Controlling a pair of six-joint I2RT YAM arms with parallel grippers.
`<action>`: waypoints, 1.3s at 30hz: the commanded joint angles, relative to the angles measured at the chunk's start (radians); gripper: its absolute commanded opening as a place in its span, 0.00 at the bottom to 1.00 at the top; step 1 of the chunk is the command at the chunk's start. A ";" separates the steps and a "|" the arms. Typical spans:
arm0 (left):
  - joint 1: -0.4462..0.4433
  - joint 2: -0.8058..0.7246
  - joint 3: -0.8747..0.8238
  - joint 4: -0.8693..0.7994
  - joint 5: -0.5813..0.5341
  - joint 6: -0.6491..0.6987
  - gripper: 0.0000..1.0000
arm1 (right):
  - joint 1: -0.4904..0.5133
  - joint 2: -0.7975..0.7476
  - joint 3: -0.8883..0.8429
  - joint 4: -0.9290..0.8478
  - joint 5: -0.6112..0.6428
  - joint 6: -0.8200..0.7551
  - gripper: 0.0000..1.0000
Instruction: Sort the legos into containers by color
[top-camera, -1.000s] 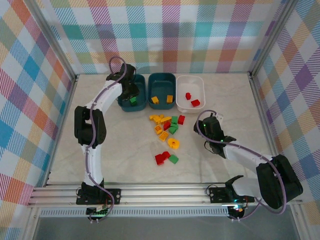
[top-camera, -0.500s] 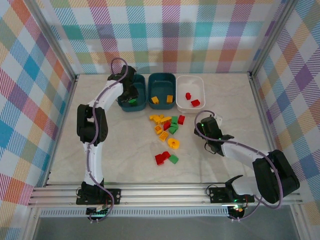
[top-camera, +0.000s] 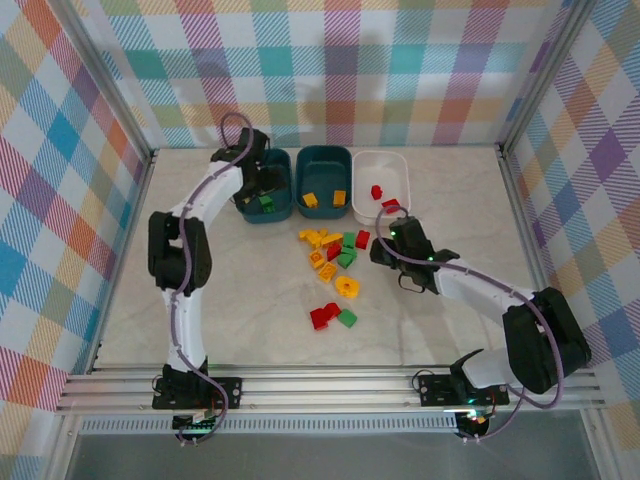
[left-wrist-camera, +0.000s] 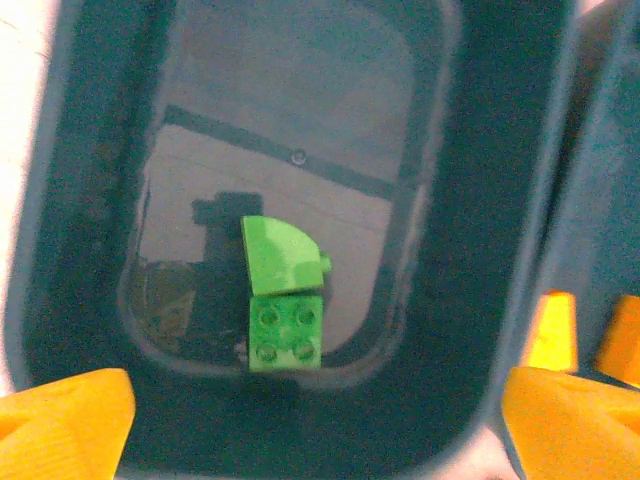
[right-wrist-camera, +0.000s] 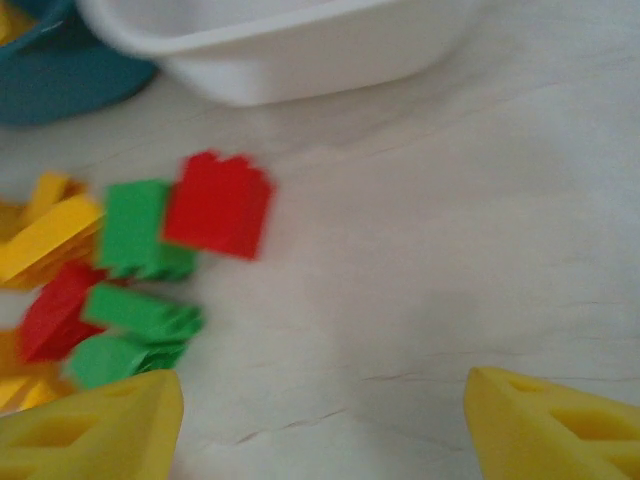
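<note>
Legos (top-camera: 335, 255) | right gripper (right-wrist-camera: 320, 420) wide, empty | red brick (right-wrist-camera: 218, 205) at 11 o'clock, centre it before you close | left gripper (left-wrist-camera: 318, 415) wide, empty

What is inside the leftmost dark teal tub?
A curved green brick and a four-stud green brick lie touching on the tub floor. From above, the left arm covers part of it.

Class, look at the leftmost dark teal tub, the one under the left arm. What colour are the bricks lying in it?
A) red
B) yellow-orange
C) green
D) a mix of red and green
C: the left wrist view looks straight down into that tub and shows two green bricks touching each other on its floor, with no other colour beside them.
</note>
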 joint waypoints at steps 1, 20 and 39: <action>0.014 -0.185 -0.106 -0.041 0.039 -0.084 0.99 | 0.082 0.037 0.091 -0.108 -0.145 -0.132 0.75; 0.022 -0.552 -0.678 0.111 0.342 -0.131 1.00 | 0.256 0.329 0.223 -0.300 -0.288 -0.380 0.78; 0.035 -0.723 -0.798 0.095 0.355 -0.104 1.00 | 0.375 0.519 0.384 -0.354 -0.009 -0.383 0.62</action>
